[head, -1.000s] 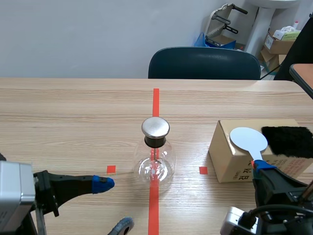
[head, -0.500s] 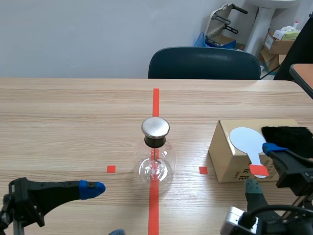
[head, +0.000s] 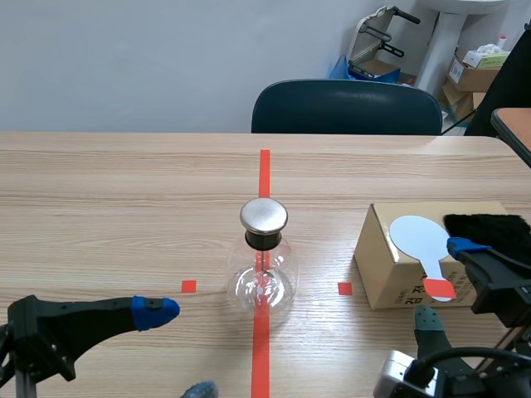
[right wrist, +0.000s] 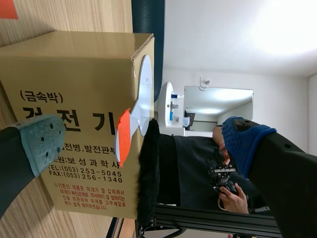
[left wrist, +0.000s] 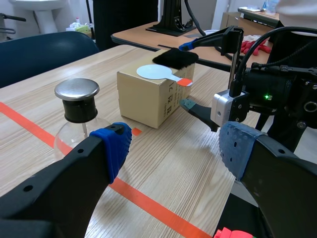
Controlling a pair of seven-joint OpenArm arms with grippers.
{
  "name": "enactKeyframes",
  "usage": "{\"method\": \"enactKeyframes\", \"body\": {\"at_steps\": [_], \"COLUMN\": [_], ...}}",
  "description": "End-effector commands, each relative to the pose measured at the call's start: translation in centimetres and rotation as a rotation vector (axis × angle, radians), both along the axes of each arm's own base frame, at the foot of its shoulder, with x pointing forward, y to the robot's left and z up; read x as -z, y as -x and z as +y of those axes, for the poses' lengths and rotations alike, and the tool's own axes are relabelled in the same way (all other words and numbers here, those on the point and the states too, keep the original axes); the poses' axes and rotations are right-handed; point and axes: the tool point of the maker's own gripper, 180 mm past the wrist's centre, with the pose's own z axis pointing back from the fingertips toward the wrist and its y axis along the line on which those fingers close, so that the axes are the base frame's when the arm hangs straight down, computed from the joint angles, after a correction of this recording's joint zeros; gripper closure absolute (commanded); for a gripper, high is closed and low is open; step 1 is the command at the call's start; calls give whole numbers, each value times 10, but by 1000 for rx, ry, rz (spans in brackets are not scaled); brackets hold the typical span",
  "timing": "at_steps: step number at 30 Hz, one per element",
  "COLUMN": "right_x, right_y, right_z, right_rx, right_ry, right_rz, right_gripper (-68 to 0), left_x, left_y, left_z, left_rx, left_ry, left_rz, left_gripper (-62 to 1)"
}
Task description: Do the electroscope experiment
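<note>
Opening right claw [head: 441,281], paddle [head: 421,236] (white) on box [head: 388,274]

Left hand [left wrist: 173,148]: thick black fingers [left wrist: 59,188], blue pads [left wrist: 111,146]. Right hand [right wrist: 143,141]: pads [right wrist: 42,141] grey-green and blue.

Partly open, the left gripper [left wrist: 173,148], blue pads well apart. Just ahead of one finger: a round glass flask with a silver metal cap [left wrist: 77,94]. Ahead between the fingers sits a brown cardboard box [left wrist: 148,99], topped by a pale blue round paddle with an orange-red handle [left wrist: 157,73] and a black furry cloth [left wrist: 174,58]. The right gripper [left wrist: 185,75] gapes beside that box.
</note>
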Motion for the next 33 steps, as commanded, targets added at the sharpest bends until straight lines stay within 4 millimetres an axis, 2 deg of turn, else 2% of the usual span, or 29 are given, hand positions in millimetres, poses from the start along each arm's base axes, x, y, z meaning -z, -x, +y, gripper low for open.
{"method": "enactKeyframes", "body": {"at_steps": [1,33], "right_x": [-18,-18], "right_y": [-4,-4], "right_z": [-2,-2], "right_rx": [3,3], "right_ry": [4,4], "right_rz": [-82,-82], "right_gripper": [-679,-679], "left_x": [-9,-5], "left_y": [1,1], "left_z": [-4,-5], "left_rx": [1,3], "left_ry": [32,13], "left_rz": [-12,-1], "left_gripper": [-403,-403]}}
